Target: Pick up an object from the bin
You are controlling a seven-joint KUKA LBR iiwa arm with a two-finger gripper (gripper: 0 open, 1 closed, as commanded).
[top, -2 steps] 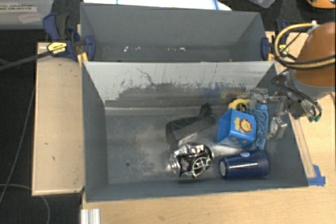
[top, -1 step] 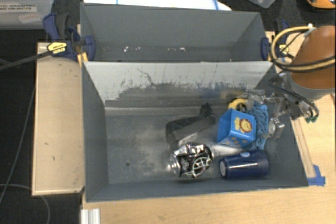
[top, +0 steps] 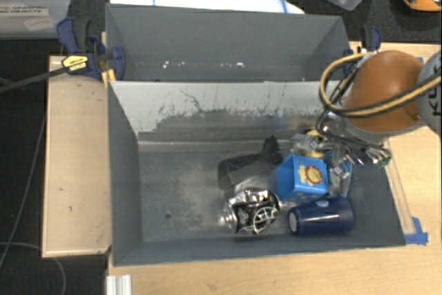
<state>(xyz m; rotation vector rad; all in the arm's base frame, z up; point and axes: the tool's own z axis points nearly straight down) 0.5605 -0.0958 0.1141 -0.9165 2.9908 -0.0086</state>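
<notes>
- The robot's gripper [top: 338,166] sits low in the right part of the grey metal bin [top: 173,169]. It is under the arm's rounded orange wrist cover [top: 380,90], which has pale cables looped across it.
- I cannot tell whether the gripper is spread or pressed together, because its metal parts blur into the things crowded beneath it.
- The thing nearest the gripper is a bright blue box [top: 302,177] with a yellow picture on its face. It stands slightly tilted just to the gripper's left, touching it or very nearly so.
- In front of the box, close to the bin's front wall, a dark navy cylinder [top: 322,217], like a small can or bottle, lies on its side.
- To the left of the cylinder rests a shiny silver crumpled bundle [top: 252,211] with black markings, possibly foil wrapping.
- Behind the bundle, a flat black object [top: 242,168] lies on the bin floor, with one end reaching towards the blue box.
- A small yellow and white piece [top: 312,143] shows behind the box, beside the gripper. It is too small to identify.
</notes>
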